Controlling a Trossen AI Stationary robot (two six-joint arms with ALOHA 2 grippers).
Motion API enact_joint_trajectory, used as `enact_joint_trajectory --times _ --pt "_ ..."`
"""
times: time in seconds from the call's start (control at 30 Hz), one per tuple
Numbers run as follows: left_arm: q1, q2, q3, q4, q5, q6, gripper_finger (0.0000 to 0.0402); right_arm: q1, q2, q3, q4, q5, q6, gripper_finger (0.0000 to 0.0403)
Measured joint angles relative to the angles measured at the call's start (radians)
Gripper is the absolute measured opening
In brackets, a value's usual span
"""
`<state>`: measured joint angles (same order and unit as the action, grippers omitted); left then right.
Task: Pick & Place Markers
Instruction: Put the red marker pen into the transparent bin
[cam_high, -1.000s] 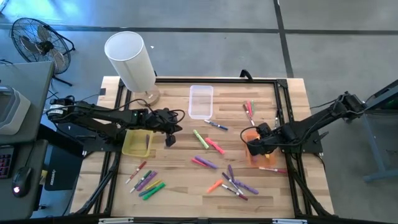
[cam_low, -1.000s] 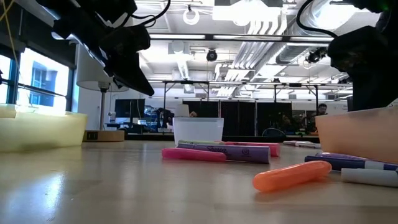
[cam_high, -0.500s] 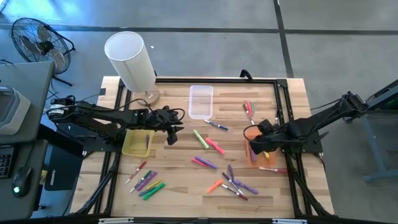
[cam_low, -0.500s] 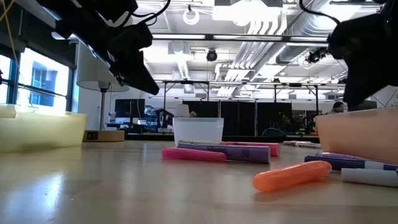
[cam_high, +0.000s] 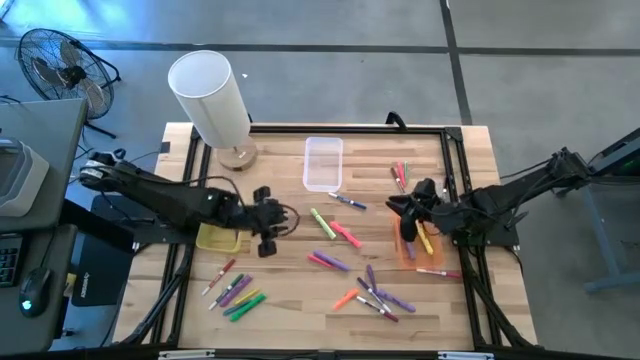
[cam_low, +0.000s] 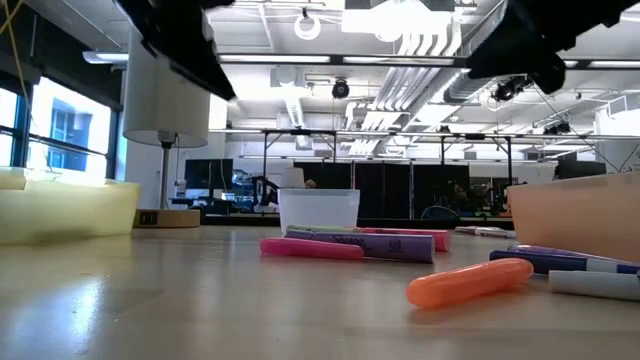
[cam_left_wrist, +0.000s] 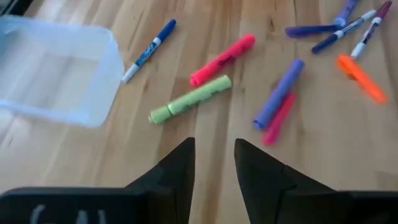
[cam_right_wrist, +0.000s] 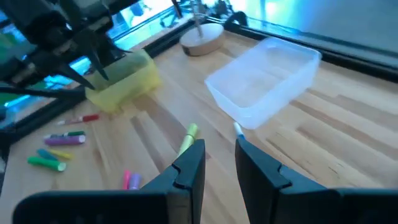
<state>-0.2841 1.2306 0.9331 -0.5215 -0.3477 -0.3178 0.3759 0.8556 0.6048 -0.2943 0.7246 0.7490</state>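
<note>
Two tools empty with fingers slightly parted, left tool (cam_high: 266, 243) raised beside the yellow bin (cam_high: 217, 238), right tool (cam_high: 397, 206) lifted from the orange bin (cam_high: 411, 250), markers (cam_high: 340, 233) scattered mid-surface (cam_high: 290, 300).

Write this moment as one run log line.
left gripper: open, empty | right gripper: open, empty | markers: scattered on table

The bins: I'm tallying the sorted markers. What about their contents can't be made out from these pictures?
- Yellow bin: in the high view the left arm covers its far part; the low view shows only its wall.
- Orange bin: in the high view the right gripper and its arm overlap it. One yellow marker shows; any others are hidden. The low view shows only its wall, cut off by the picture's edge.
</note>
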Motion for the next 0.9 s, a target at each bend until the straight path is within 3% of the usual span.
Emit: enact_joint_trajectory --times 0.2,0.37,0.57,0.9 --pt "-0.160 -0.001 0.135 -0.357 0.014 -0.458 0.0108 0.000 0.104 0.000 0.025 0.004 -0.024 0.0078" --pt "-0.241 -0.001 0.146 -0.548 0.197 -0.825 0.0108 -0.003 0.192 0.000 0.026 -0.001 -0.012 0.0078" --pt "-0.376 -0.001 0.074 -0.592 0.229 -1.157 0.0108 -0.011 0.193 0.000 0.065 -0.001 -0.041 0.0078" --pt "-0.543 0.000 -0.089 -0.525 0.334 -1.504 0.0108 -0.010 0.190 0.000 0.083 -0.001 -0.052 0.0078"
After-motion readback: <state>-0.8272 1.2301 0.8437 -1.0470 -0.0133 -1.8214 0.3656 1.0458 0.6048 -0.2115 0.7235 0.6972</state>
